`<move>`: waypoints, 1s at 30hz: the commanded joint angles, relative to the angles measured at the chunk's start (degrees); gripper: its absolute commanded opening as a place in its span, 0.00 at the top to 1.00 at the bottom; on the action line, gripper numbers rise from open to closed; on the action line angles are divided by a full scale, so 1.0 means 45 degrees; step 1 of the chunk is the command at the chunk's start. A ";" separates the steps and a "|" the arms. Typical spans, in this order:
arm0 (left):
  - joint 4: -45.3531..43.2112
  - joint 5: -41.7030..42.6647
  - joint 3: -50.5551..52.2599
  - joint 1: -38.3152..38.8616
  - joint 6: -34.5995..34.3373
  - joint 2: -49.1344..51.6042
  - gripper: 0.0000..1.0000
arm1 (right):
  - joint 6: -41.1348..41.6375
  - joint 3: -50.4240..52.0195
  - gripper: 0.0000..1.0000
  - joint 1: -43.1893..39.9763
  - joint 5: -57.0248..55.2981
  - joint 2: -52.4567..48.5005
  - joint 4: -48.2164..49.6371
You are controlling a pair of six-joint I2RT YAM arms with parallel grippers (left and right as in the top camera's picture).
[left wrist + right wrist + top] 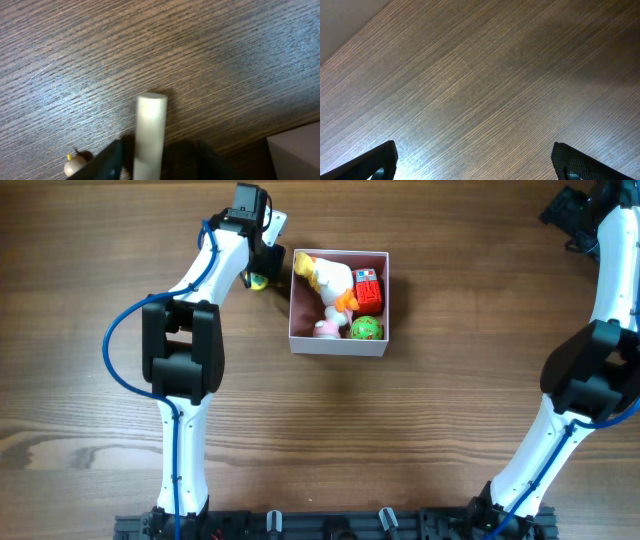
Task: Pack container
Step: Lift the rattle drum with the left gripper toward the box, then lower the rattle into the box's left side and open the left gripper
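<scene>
Nearby, container (296, 155) corner beside left fingers (111, 161); right fingers (375, 162) wide apart.

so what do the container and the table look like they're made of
container: thin matte white walls with crisp straight edges, probably cardboard; the dusty pink inside looks dull too. table: brown streaky grain with a soft sheen, so wood or wood-look laminate, cannot tell which.
</scene>
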State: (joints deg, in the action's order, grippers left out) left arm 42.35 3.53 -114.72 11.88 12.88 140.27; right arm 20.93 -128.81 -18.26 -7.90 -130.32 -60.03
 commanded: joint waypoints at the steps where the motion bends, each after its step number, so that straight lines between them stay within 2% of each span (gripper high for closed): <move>1: 0.0049 0.0199 -0.0063 -0.0092 0.0049 0.0471 0.66 | 0.0049 -0.0010 0.00 0.0015 0.0058 -0.0097 0.0029; 5: -0.0078 -0.0126 -0.0063 -0.0097 0.0039 0.0248 0.85 | 0.0044 -0.0010 0.00 0.0015 0.0058 -0.0097 0.0029; 12: -0.0228 -0.0976 -0.0063 -0.0097 -0.0180 -0.0942 0.95 | 0.0053 -0.0010 0.00 0.0015 0.0058 -0.0097 0.0029; 20: 0.0121 -0.0714 -0.0063 0.0165 -0.1360 -0.3434 0.96 | 0.0044 -0.0010 0.00 0.0015 0.0058 -0.0097 0.0029; 25: 0.1413 0.0185 -0.0063 0.0699 -0.2001 -0.4940 0.96 | 0.0049 -0.0010 0.00 0.0015 0.0058 -0.0097 0.0029; 30: 0.3614 0.1049 -0.0063 0.1292 -0.3162 -0.5809 0.96 | 0.0049 -0.0010 0.00 0.0015 0.0058 -0.0097 0.0029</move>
State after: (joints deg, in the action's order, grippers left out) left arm 54.11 3.25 -114.78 15.70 4.21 116.40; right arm 20.93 -128.81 -18.26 -7.90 -130.32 -60.05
